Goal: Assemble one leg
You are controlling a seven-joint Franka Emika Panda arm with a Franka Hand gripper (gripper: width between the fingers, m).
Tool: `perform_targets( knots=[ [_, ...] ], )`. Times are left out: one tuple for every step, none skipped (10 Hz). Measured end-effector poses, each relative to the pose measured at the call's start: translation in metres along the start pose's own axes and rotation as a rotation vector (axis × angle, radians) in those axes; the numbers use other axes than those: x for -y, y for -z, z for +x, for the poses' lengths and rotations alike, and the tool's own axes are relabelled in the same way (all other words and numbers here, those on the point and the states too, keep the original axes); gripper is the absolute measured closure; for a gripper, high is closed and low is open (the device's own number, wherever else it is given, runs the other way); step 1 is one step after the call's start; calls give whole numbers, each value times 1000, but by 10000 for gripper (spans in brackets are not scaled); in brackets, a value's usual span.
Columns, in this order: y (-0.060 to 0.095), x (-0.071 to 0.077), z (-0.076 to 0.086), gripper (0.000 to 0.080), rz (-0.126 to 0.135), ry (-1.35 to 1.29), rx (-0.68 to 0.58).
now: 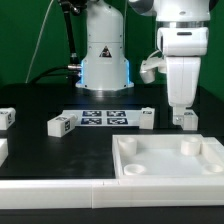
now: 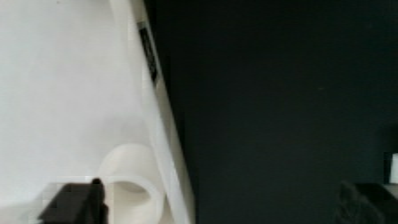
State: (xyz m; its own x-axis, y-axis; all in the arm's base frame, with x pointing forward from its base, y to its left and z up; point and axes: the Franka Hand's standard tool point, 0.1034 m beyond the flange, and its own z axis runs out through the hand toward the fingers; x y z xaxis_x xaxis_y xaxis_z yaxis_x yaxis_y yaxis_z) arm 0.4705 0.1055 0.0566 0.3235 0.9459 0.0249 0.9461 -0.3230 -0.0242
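Several small white tagged legs stand on the black table in the exterior view: one (image 1: 185, 119) just below my fingertips in the picture, one (image 1: 146, 118) beside the marker board, one (image 1: 60, 125) further to the exterior view's left and one (image 1: 5, 117) at the left edge. My gripper (image 1: 182, 107) hangs at the exterior view's right, open and empty. In the wrist view the gripper (image 2: 222, 205) has its dark fingertips (image 2: 71, 205) wide apart, with a round corner socket (image 2: 134, 180) of the large white tray-like piece (image 2: 63, 90) beside one finger. A bit of a leg shows at the wrist view's right edge.
The large white tray-like piece (image 1: 165, 165) with round corner sockets lies at the front right. The marker board (image 1: 105, 117) lies before the robot base (image 1: 105, 65). A white block (image 1: 2, 150) sits at the left edge. A white rail (image 1: 60, 193) runs along the front.
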Motion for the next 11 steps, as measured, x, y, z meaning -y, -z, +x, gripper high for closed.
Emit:
perform_targets(
  knots=[
    [0,0,0,150,1,-110,-1],
    [0,1,0,150,2,-227,-1],
    [-2,4,0,150,8,-325,3],
    [-2,9,2,150,9,-437,5],
    [-2,13,5,150,9,-511,7],
    [-2,16,7,150,15,-620,6],
    [-2,16,8,150,21,-709,2],
    [-2,17,9,150,27,-806,0],
    [-3,18,10,150,36,-912,-3],
    [-6,23,13,150,46,-1038,-10],
    [-9,36,20,150,52,-1159,-11]
  ],
)
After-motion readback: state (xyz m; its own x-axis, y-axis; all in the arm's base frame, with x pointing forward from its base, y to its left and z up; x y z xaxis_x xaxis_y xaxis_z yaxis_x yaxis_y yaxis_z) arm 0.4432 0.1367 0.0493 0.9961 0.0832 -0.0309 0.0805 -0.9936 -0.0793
